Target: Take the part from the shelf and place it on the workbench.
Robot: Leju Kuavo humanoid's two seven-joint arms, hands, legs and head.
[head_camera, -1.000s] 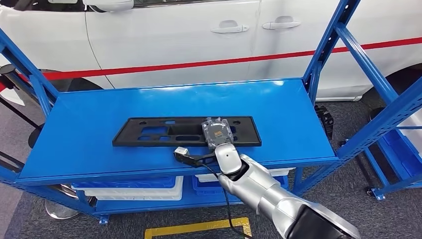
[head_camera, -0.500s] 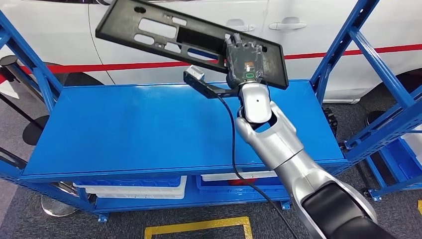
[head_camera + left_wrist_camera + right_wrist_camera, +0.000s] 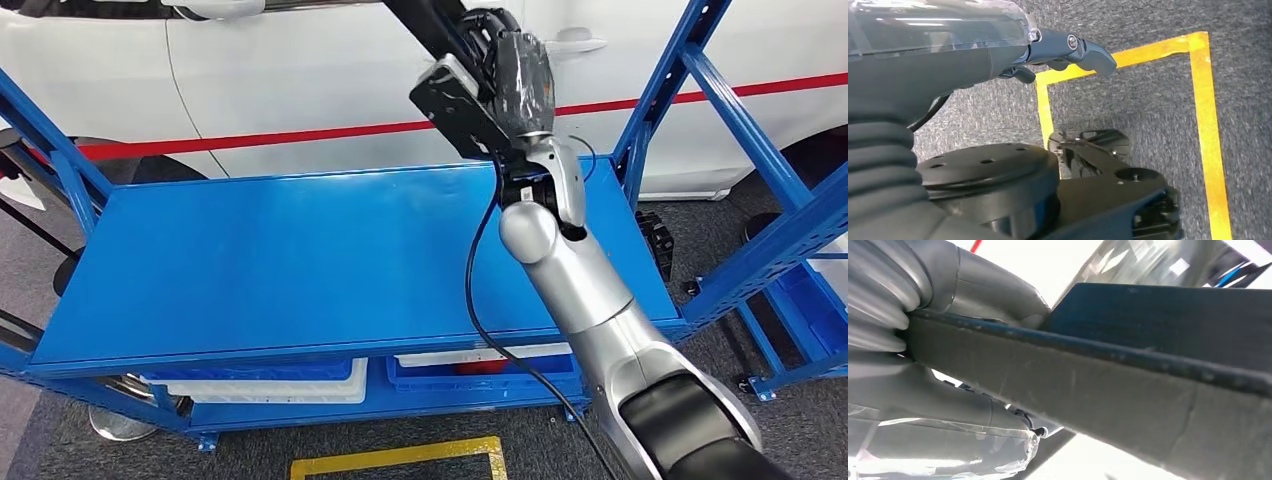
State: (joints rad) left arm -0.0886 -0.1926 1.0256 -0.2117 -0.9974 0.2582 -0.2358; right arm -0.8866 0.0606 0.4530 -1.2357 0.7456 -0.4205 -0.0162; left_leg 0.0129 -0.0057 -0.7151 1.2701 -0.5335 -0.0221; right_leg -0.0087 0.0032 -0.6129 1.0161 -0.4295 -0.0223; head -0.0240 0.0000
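Right hand (image 3: 520, 75) grips the black part (image 3: 1128, 385), raised high above the blue shelf (image 3: 300, 260). Left hand (image 3: 998, 45) hangs over the floor, grip unclear.

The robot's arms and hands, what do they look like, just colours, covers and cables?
The right arm is silver and rounded, with a black section nearest the body and a black cable running along it. The right hand is dark, wrapped in clear plastic film. By the wrists sits a grey ribbed cover. The left hand has dark grey fingers and also wears clear film.
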